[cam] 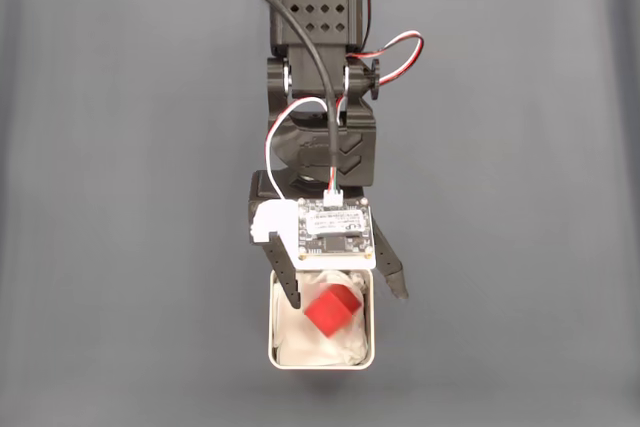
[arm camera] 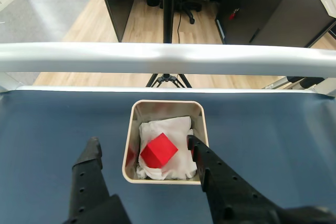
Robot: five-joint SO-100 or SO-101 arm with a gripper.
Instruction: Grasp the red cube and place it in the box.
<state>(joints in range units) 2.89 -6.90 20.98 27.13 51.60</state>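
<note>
Table [cam: 120, 197] — flat, covered edge to edge in a dark blue-grey mat, matte and plain. In the wrist view a pale metal rail [arm camera: 168, 59] runs along its far edge. Directly on the mat: the box [cam: 372, 342], pale rim, rounded corners, white lining — standing square near the lower middle of the fixed view, on the table's midline.

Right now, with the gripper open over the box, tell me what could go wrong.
1. One finger sits at the rim of the box; lifting away might snag and drag it.
2. The red cube lies tilted on the crumpled white lining; a bump might roll it, though the walls should contain it.
</note>
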